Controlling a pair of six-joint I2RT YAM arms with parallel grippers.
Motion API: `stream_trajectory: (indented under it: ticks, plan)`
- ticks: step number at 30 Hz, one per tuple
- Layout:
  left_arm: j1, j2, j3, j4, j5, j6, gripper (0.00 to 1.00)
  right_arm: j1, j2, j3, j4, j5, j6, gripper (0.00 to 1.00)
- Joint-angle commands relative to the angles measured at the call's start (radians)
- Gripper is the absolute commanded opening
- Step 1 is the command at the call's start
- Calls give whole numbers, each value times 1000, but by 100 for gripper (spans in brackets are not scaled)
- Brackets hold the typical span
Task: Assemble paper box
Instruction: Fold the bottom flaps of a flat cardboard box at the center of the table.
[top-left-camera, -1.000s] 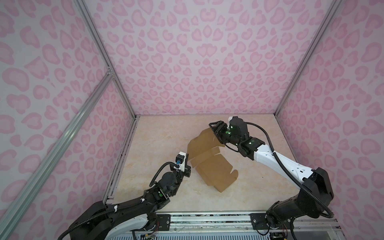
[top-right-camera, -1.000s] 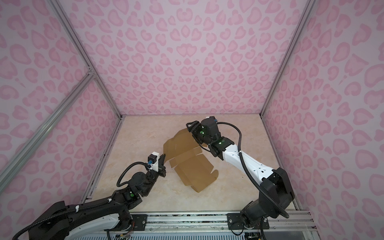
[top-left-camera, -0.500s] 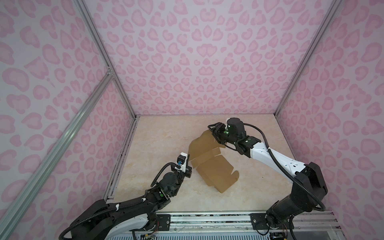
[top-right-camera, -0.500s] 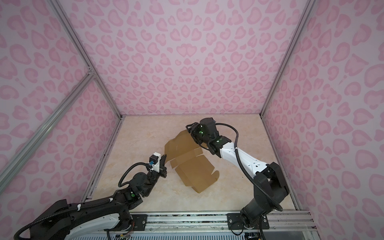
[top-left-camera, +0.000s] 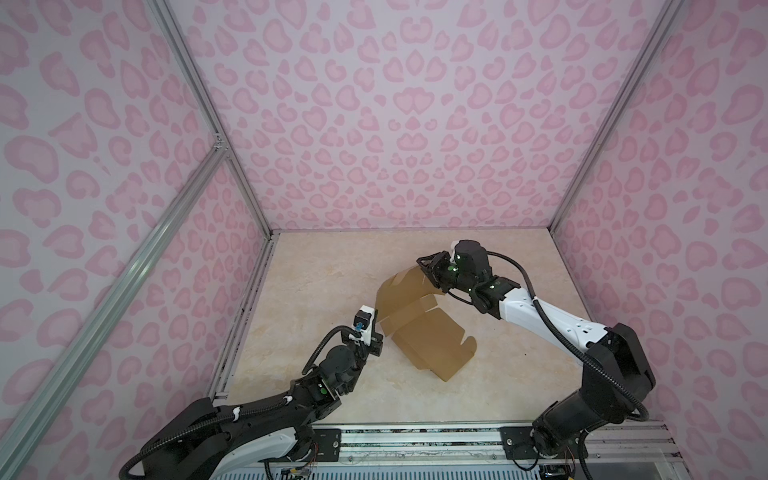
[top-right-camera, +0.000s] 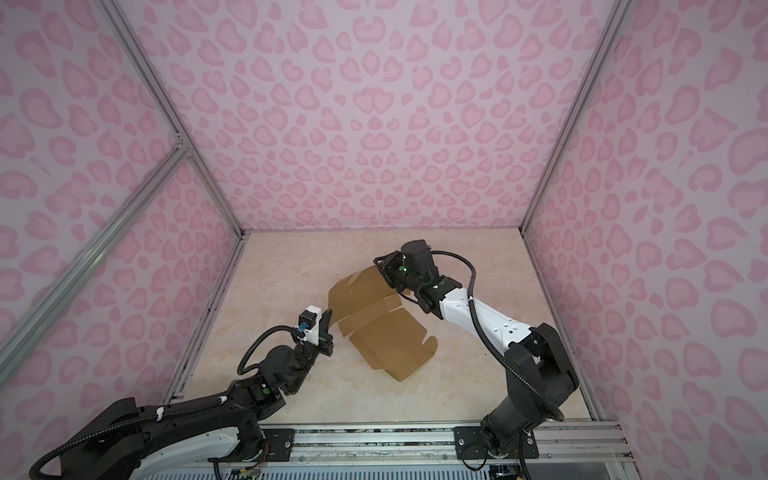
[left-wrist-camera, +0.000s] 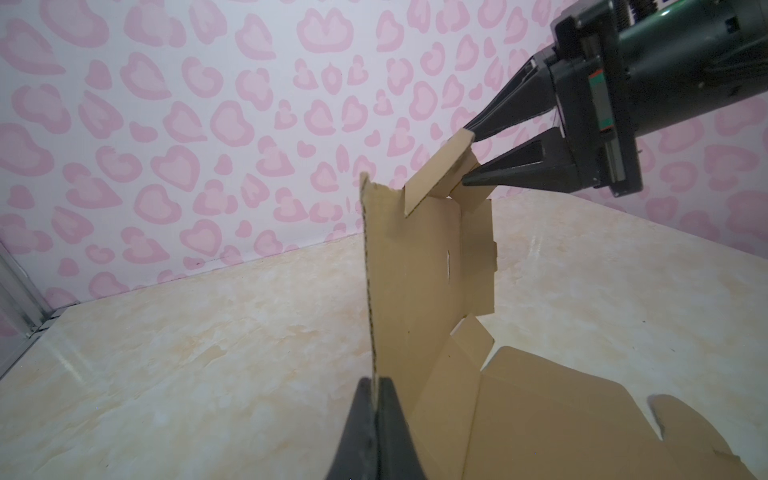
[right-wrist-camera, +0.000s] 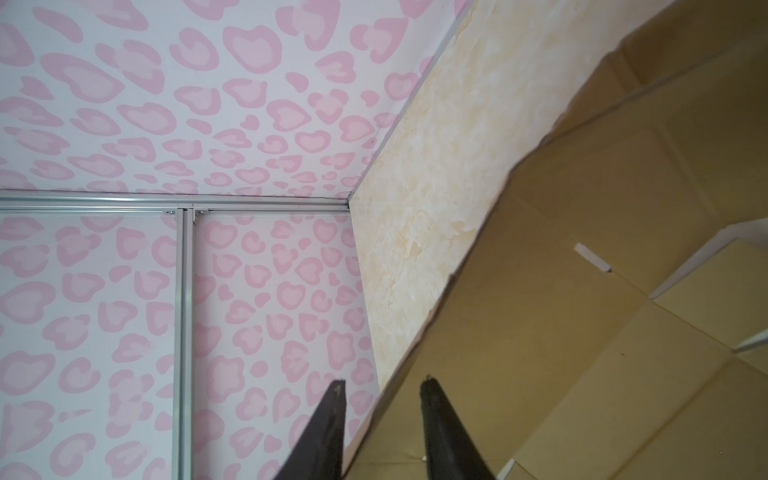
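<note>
While left end effector (left-wrist-camera: 376, 384) pinches paper box (left-wrist-camera: 411, 270) | right end effector (right-wrist-camera: 383, 383) gapes astride it

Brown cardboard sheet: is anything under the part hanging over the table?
Only beige marbled tabletop shows around the brown die-cut cardboard sheet. Its flat panel hangs over the tabletop, so anything beneath is covered. The left gripper pinches the raised panel's edge.

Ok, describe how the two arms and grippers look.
Black with a white section each, the left arm and right arm carry looping black cables and small green lights at joints. Slim, tapered black fingers form the left gripper and right gripper.
</note>
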Motion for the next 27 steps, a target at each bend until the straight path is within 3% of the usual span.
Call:
stream_trajectory:
  ticks: [1, 8, 17, 21, 27]
  plan:
    - [0, -4, -4, 68, -13, 9, 4, 5, -9, -21, 39, -2, 0, 32]
    - [0, 7, -10, 81, -14, -4, 4, 10, -1, -90, 115, -2, 25, 28]
    - [0, 3, -17, 81, -10, -9, 4, 16, 20, -118, 218, 22, 32, 29]
    - [-1, 2, -21, 80, -9, -13, 4, 19, 38, -133, 300, 22, 53, 24]
    - [-2, -1, -27, 83, -16, -13, 4, 27, 23, -128, 283, 42, 32, 21]
